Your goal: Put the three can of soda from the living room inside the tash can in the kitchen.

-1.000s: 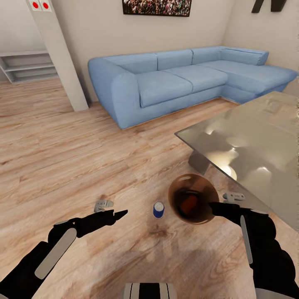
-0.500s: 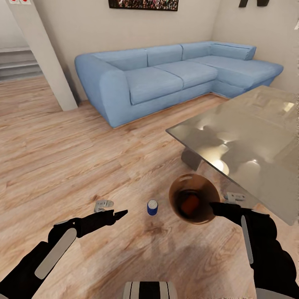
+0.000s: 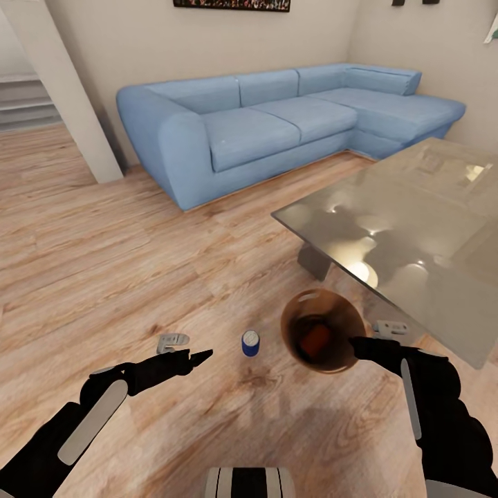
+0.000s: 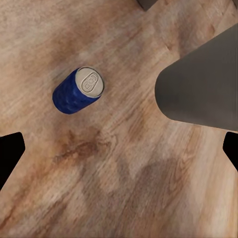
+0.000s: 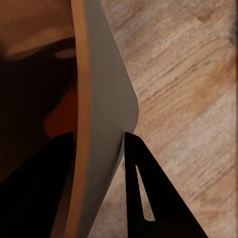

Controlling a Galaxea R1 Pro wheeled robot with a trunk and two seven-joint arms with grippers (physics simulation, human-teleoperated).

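Note:
A dark blue soda can (image 3: 250, 343) stands upright on the wood floor, also seen from above (image 4: 79, 90). My left gripper (image 3: 203, 357) hangs open a short way to its left, empty, with its fingertips (image 4: 11, 148) wide apart. My right gripper (image 3: 355, 344) is shut on the rim of the trash can (image 3: 323, 330), one finger inside and one finger (image 5: 148, 193) outside its grey wall (image 5: 106, 124). An orange soda can (image 3: 317, 338) lies in the bin's brown inside. The bin's grey outside (image 4: 203, 84) is just right of the blue can. The third can is hidden.
A glossy grey low table (image 3: 415, 228) stands at the right, its corner close behind the bin. A blue corner sofa (image 3: 277, 124) runs along the back wall. A white pillar (image 3: 69, 104) rises at the back left. Open wood floor (image 3: 104, 263) spreads to the left.
The whole view has shifted as the robot moves: sofa and table slid left in the picture. Both arms and the held bin keep their places. The blue can sits slightly further left of the bin.

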